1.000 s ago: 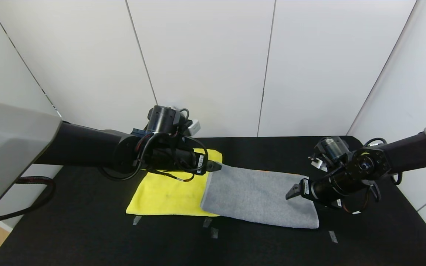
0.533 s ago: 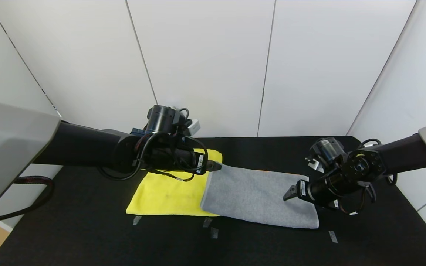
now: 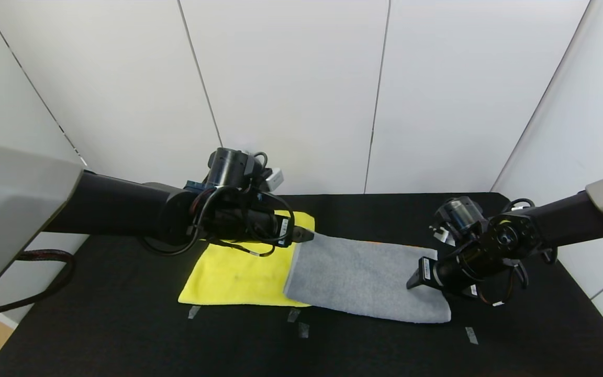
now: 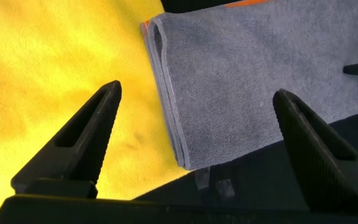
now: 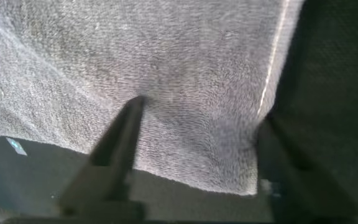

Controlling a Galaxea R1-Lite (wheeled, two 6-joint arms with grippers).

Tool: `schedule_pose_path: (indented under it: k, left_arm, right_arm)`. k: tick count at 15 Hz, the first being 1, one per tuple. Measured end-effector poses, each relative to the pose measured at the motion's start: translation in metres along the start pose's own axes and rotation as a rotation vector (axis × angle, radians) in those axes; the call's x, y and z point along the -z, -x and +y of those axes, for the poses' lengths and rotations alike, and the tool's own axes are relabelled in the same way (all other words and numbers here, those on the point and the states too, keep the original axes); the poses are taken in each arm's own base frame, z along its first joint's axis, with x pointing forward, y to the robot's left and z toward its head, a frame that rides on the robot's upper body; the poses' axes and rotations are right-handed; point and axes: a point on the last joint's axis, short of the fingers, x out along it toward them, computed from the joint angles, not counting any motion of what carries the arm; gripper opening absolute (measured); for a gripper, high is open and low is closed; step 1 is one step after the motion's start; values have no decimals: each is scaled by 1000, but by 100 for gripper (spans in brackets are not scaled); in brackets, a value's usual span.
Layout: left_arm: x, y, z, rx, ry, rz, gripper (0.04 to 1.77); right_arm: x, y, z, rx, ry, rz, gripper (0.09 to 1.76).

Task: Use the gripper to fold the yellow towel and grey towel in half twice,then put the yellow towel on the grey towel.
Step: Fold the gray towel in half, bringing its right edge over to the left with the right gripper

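grey towel [image 3: 367, 277] folded, flat on black table [image 3: 123, 335], its left end overlapping yellow towel [image 3: 233, 277] | right gripper [image 3: 413, 280] down at grey towel's right end — jaws part-open astride the edge, grip not confirmed | left gripper [image 3: 306, 235] above the towels' overlap — jaws wide, nothing held

Under the right gripper [image 3: 414, 280] lies only the flat grey terry towel [image 3: 364, 277]; bare black tabletop [image 3: 516, 335] spreads beside it. Beyond, the left gripper [image 3: 306, 235] hovers above that towel's far end.
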Motion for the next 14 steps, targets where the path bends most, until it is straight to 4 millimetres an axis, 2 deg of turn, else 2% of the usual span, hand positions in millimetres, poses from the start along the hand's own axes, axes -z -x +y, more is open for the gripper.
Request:
schedule_pose_path:
  k: [3, 4, 5, 11, 14]
  left_arm:
    - [0, 0, 0, 0, 0, 0, 172]
    - [0, 0, 0, -1, 0, -1, 172]
    - [0, 0, 0, -1, 1, -1, 172]
    - [0, 0, 0, 0, 0, -1, 172]
    - [0, 0, 0, -1, 0, -1, 172]
  right_arm:
    - [0, 0, 0, 0, -2, -2, 77]
    - [0, 0, 0, 0, -1, -2, 49]
    - [-1, 0, 0, 0, -4, -2, 13]
    - [-1, 1, -1, 0, -18, -5, 14]
    - [-5, 9, -4, -6, -27, -25, 14]
